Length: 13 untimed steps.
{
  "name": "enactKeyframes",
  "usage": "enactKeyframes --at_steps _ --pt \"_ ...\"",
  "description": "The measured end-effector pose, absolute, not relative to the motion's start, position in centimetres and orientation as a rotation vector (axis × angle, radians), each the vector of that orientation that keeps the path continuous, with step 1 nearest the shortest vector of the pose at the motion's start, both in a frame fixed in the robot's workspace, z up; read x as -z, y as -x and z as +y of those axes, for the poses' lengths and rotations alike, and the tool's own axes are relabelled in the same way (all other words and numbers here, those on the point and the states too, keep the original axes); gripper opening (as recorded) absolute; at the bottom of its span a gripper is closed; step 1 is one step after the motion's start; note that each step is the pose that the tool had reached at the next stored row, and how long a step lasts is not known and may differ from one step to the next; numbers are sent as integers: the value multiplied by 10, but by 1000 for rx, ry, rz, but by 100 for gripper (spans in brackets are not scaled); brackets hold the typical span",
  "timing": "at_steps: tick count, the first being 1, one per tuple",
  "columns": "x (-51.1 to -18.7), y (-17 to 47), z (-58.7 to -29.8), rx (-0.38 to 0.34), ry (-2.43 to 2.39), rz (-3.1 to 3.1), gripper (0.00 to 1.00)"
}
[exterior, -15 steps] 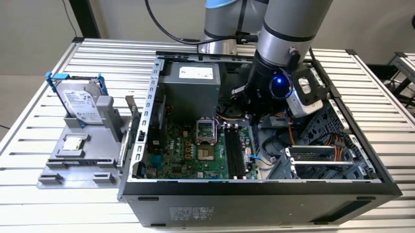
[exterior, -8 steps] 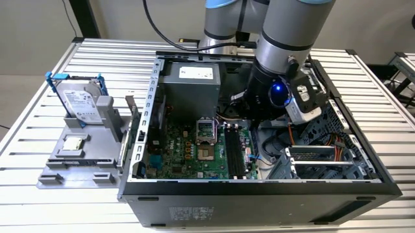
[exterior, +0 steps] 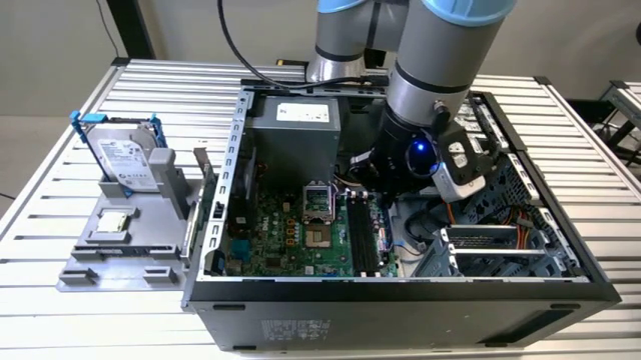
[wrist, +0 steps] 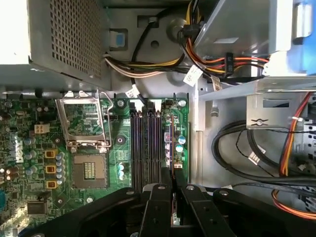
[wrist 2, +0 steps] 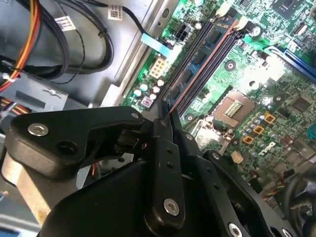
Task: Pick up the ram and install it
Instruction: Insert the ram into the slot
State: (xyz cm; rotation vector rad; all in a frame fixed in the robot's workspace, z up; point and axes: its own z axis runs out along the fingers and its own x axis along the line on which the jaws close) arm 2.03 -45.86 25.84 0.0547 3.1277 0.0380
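Observation:
The ram (wrist: 174,200) shows as a thin board edge pinched between my black fingers, also seen edge-on in the second wrist view (wrist 2: 170,109). My gripper (wrist: 174,186) (wrist 2: 168,118) is shut on it, low inside the open computer case (exterior: 401,289). It hangs just above the motherboard's black memory slots (wrist: 145,143) (wrist 2: 207,59) (exterior: 365,232), at the end of the slot nearest the case's cable bay. The stick lies parallel to the slots. In the exterior view the fingertips and the ram show beside the slots.
An open processor socket (wrist: 89,128) (exterior: 317,199) sits beside the slots, with the grey power supply (wrist: 64,34) (exterior: 296,124) past it. Cable bundles (wrist: 247,148) and a drive cage (exterior: 491,240) crowd the other side. Outside, a blue-handled hard drive (exterior: 125,154) and small processor chip (exterior: 113,221) rest on a grey stand.

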Motion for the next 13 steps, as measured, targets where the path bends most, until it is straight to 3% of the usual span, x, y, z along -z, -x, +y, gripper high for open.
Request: enactKeyframes --at_steps 13 --pt "-235 -16 -461 -38 -27 3128 0"
